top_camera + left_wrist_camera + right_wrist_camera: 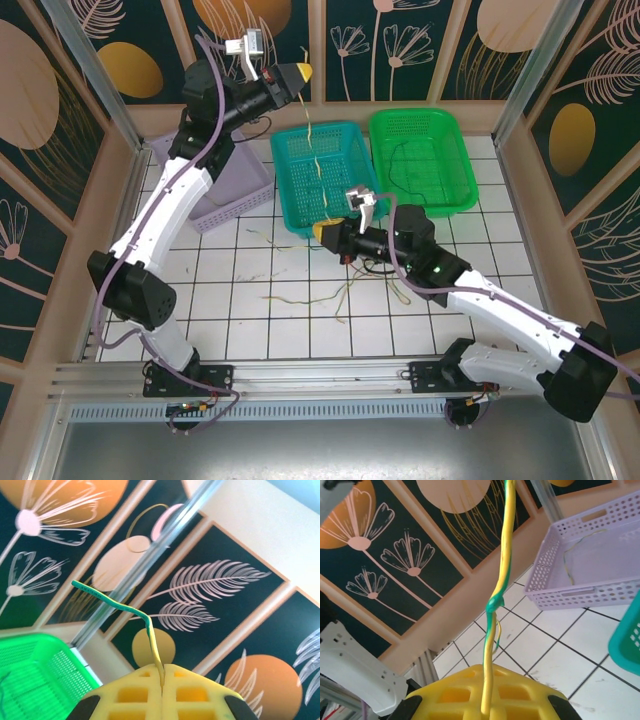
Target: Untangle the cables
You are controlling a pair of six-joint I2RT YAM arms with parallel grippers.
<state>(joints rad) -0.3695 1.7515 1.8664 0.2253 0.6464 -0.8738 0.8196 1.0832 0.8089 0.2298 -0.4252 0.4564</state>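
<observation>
Top camera looks down from behind; close, upward-tilted wrist cameras share one green-yellow cable [493, 602].

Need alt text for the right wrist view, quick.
The right gripper, shut, pinches a yellow-and-green cable that runs straight up, with a green knot partway. Behind it, a lilac basket holding a thin wire sits on white tiles.

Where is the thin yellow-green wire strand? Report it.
The yellow-green wire strand runs, in the top view, over the teal plastic basket, from the raised left gripper at the back down to the right gripper at the basket's near rim.
</observation>
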